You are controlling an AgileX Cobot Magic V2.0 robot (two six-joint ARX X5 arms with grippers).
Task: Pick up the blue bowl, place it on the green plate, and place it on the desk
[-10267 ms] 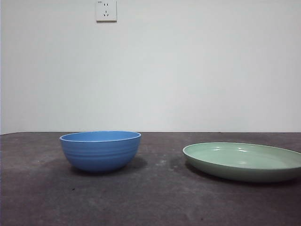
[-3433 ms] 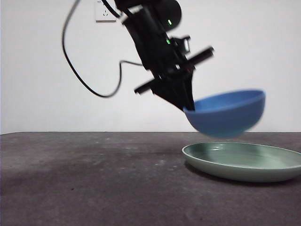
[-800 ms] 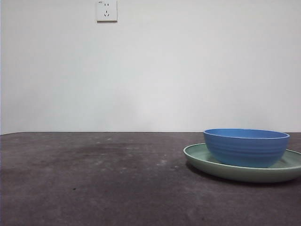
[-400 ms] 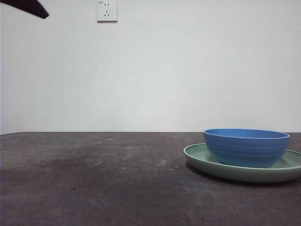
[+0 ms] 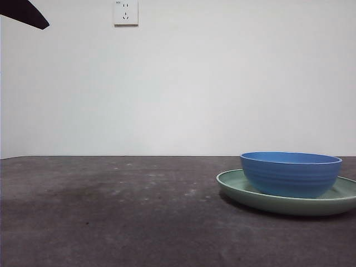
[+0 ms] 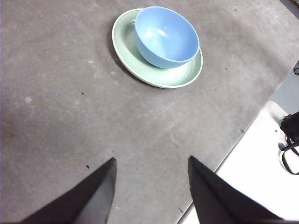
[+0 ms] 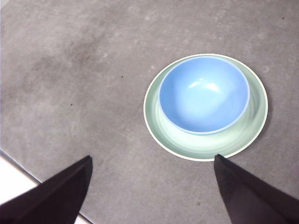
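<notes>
Looking at the front view, I see the blue bowl sitting upright inside the green plate, lower right of the frame, both on the bench. The bowl sits off-centre, toward one side of the plate, its base on the plate floor; I judge the placing step done and only the move to the bench left, if that is meant for the bowl.

The left gripper hangs high, well apart from the bowl, fingers part open, holding nothing. The right gripper is also high above the stack, fingers wide apart, empty. I read both as pulled clear so the stack rests free. A black tip shows in the upper left of the front view; which arm it is I cannot tell.

A white wall socket sits at upper left on the wall. No brand, label or readable writing on bowl, plate or socket.
</notes>
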